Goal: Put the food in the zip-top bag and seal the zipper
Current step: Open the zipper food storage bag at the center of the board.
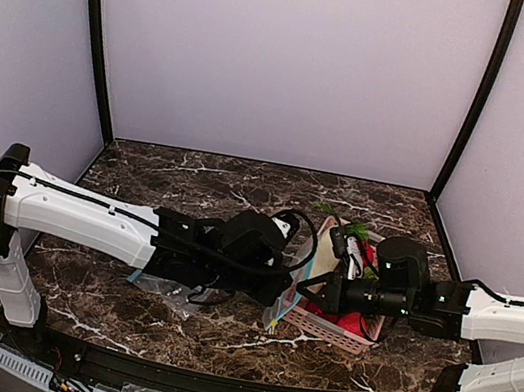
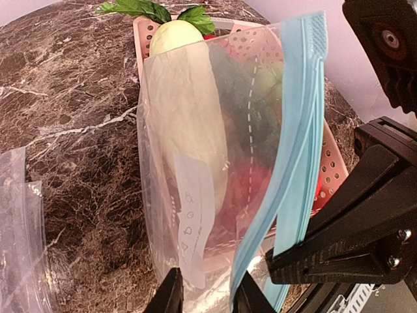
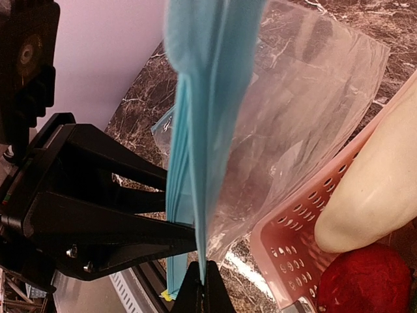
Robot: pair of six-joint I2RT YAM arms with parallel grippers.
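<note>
Here, holds the clear bag [image 2: 169,195] up between the two arms, just beside the left side of the pink basket [image 1: 320,326], toward the near edge of the desk [image 1: 193,184] and a little right of its middle. Pinches the blue zipper strip [image 2: 293,130] with the right pincer [image 3: 199,290], fingers pressed fully together, and straddles the bag's lower plastic with the left pincer [image 2: 208,297], fingers [image 2: 171,297] narrowly apart and not clamped. Leaves a red fruit [image 3: 365,280] in the basket beside the white radish [image 2: 172,39], outside the bag, and a spare bag [image 2: 19,228] flat on the desk further left.
</note>
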